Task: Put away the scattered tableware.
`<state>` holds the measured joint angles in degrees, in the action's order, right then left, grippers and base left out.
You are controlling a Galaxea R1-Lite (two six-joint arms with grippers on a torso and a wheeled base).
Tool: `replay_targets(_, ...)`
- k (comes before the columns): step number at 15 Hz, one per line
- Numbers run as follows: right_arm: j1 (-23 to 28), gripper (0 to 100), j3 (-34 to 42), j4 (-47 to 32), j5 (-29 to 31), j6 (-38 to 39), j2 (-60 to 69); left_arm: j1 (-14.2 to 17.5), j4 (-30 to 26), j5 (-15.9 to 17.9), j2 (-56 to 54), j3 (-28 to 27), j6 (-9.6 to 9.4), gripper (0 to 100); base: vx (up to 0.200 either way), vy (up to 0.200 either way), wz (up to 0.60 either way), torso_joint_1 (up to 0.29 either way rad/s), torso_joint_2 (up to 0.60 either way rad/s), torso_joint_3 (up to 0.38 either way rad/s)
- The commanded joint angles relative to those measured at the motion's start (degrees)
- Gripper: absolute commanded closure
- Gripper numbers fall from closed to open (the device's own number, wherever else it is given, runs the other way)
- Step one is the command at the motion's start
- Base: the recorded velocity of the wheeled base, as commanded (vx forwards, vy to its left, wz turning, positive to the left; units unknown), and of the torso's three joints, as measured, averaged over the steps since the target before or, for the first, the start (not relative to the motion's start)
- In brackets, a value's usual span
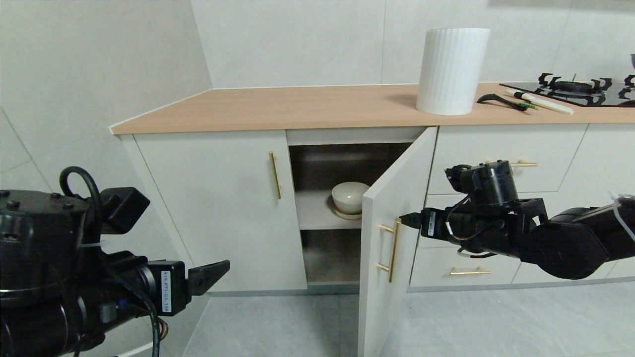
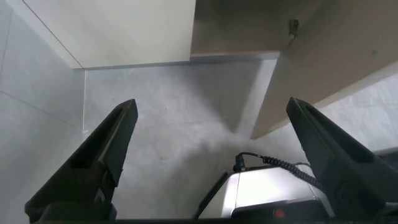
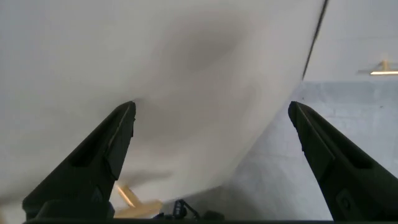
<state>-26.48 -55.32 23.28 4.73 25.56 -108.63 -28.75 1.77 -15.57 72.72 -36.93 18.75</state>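
My right hand (image 1: 406, 220) sat at three o'clock of the open cupboard door's (image 1: 392, 198) gold handle (image 1: 393, 250), its tip just beside the bar. The fingers were spread wide and held nothing. My left hand (image 1: 218, 270) hung low at eight o'clock in the head view, over the floor (image 2: 186, 124), equally wide open and empty.

A pale bowl (image 1: 349, 197) stood on the upper shelf (image 1: 317, 210) inside the cupboard, on what looked like a plate. Some utensils (image 1: 538, 101) lay on the counter (image 1: 297, 106) at two o'clock, between a white ribbed jar (image 1: 451, 69) and the stove (image 1: 575, 89).

My worry was the door. With the fingers that wide and that near, a small drift could knock the handle and swing the door, either shut or back against the arm. I also thought the utensils would be awkward: thin, flat on the wood, close to the stove, and easy to skid rather than lift. The bowl was near the shelf's front edge, so a careless reach inside could nudge it off.
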Motion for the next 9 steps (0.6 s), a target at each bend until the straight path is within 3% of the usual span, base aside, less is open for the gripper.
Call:
replay_targets(1, -0.07, 0, 0.04, 0.01, 0.02, 0.1, -1.06, 0.01, -0.01, 0.01, 0.41, 0.01, 0.06, 0, 0.2, 0.0, 0.0, 0.002, 0.0, -0.002)
replay_targets(4, -0.5, 0, -0.4, 0.53, -0.16, 2.39, -2.11, 0.01, 0.61, -0.08, 0.41, 0.1, 0.06, 0, 0.0, 0.0, 0.0, 0.0, 0.0, 0.0)
replay_targets(9, -1.38, 0, -0.67, 9.32, 0.19, 8.27, -5.72, 0.01, 1.13, 0.01, 0.41, 0.27, 0.06, 0, 0.0, 0.0, 0.0, 0.0, 0.0, 0.0)
